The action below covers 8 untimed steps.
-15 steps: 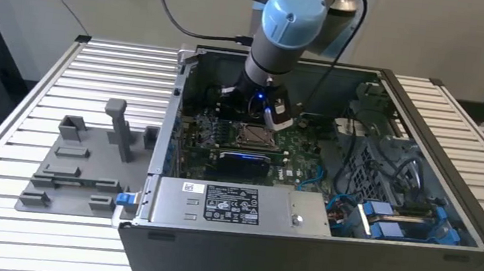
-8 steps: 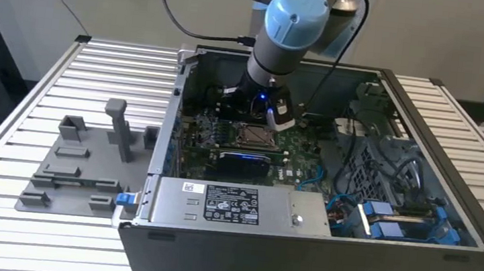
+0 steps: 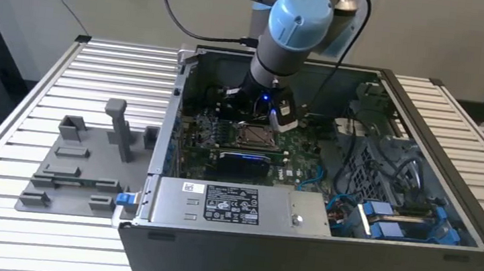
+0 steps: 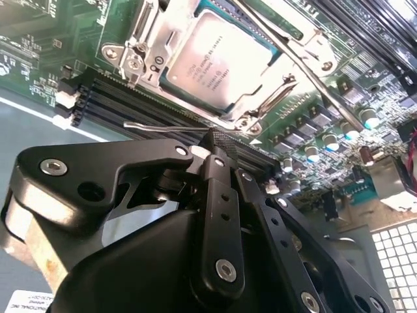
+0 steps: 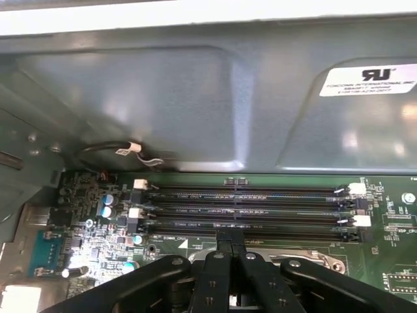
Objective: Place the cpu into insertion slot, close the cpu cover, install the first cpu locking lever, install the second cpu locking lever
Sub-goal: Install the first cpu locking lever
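Arm reaches down into the open computer case [image 3: 301,256], centre of the exterior view; grey parts tray [image 3: 76,172] sits on the table at the exterior view's left.

Cpu [image 4: 218,59] lies flat in the insertion slot [image 3: 253,134] on the green motherboard [image 3: 298,158]. Cpu cover [image 4: 163,29] is folded down over it, chip top showing through the window. Those two steps look done.

Gripper [image 4: 215,138]: fingers drawn together in both wrist views, tip [image 5: 230,235] just beside the memory slots [image 5: 247,208]. The tip meets the free end of a thin locking lever [image 4: 163,126] running along the socket's edge. Cannot tell whether the wire is pinched between the pads or only pressed.

Second lever [image 4: 306,68], a long bright rod, crosses the far side of the cover; latched or not, cannot tell.

Handling, as judged:
- Lever is light, stiff, springy steel wire, smooth and likely to slip off the pads. Best hold is the bent handle end, well away from the hinge.
- Cpu is light, rigid and fragile underneath; seated, so no hold is wanted on it.
- Cover is thin sheet and bends if loaded off-centre.
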Each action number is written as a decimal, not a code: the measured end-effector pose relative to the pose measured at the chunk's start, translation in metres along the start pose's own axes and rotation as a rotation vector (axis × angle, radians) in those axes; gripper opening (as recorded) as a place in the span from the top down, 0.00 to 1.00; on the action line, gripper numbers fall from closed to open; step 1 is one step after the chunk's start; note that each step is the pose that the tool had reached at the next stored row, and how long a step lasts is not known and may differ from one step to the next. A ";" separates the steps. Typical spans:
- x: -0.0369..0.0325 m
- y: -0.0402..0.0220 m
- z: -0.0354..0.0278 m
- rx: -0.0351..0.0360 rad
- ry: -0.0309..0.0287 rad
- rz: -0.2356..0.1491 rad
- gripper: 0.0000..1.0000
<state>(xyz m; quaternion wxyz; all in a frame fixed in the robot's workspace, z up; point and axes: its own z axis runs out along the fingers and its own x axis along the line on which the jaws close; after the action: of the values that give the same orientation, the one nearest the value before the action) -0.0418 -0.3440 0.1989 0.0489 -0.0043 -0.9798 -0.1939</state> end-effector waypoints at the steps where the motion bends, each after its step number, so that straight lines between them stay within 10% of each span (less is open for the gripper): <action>1: -0.0009 0.0000 0.0001 0.0000 0.0000 0.000 0.89; 8: -0.0063 -0.0003 0.0006 0.0000 0.0000 0.000 0.89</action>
<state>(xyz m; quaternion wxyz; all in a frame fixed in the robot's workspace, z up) -0.0355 -0.3440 0.1975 0.0489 -0.0043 -0.9798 -0.1939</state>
